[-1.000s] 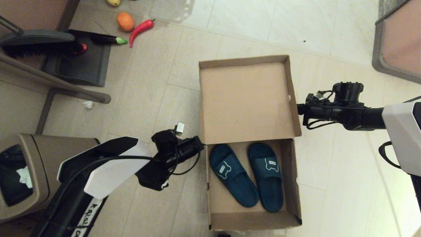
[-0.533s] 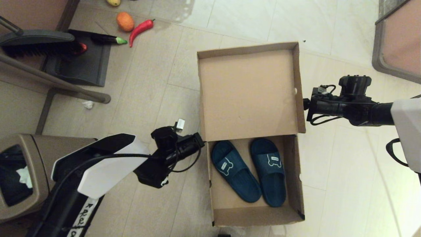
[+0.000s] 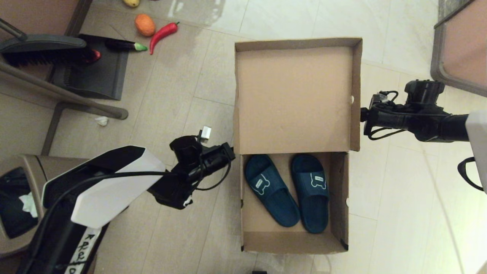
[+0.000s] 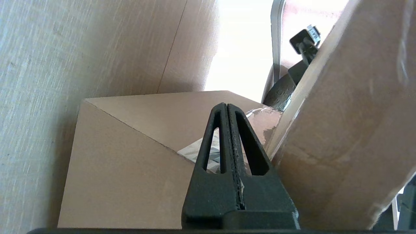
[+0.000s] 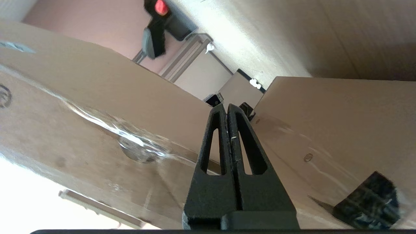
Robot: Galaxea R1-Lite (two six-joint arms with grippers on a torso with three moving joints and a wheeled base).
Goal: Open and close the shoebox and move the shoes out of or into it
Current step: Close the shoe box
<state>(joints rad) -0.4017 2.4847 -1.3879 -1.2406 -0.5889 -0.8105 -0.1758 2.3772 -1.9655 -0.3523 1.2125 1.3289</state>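
Observation:
The brown cardboard shoebox (image 3: 293, 243) stands open on the floor, its hinged lid (image 3: 293, 99) tilted up at the far side with the inner face showing. Both navy slippers (image 3: 271, 195) (image 3: 312, 192) lie side by side in the base, bear logos up. My left gripper (image 3: 229, 151) (image 4: 226, 107) is shut, its tip at the box's left wall by the hinge corner. At the lid's right flange, my right gripper (image 3: 363, 118) (image 5: 226, 109) is also shut and holds nothing. The lid side (image 5: 97, 107) and the box wall (image 5: 341, 130) fill the right wrist view.
A brown trash bin (image 3: 19, 205) stands at the near left behind my left arm. Farther left are a dustpan (image 3: 91, 72), a brush (image 3: 42, 49), a crumpled paper (image 3: 102, 121) and toy vegetables (image 3: 163, 33). A furniture frame (image 3: 456, 49) sits at the far right.
The lid's free edge has risen and looks larger, and the box has shifted slightly toward the far side. My right gripper moved right with the lid's edge. The left gripper shifted only a little.

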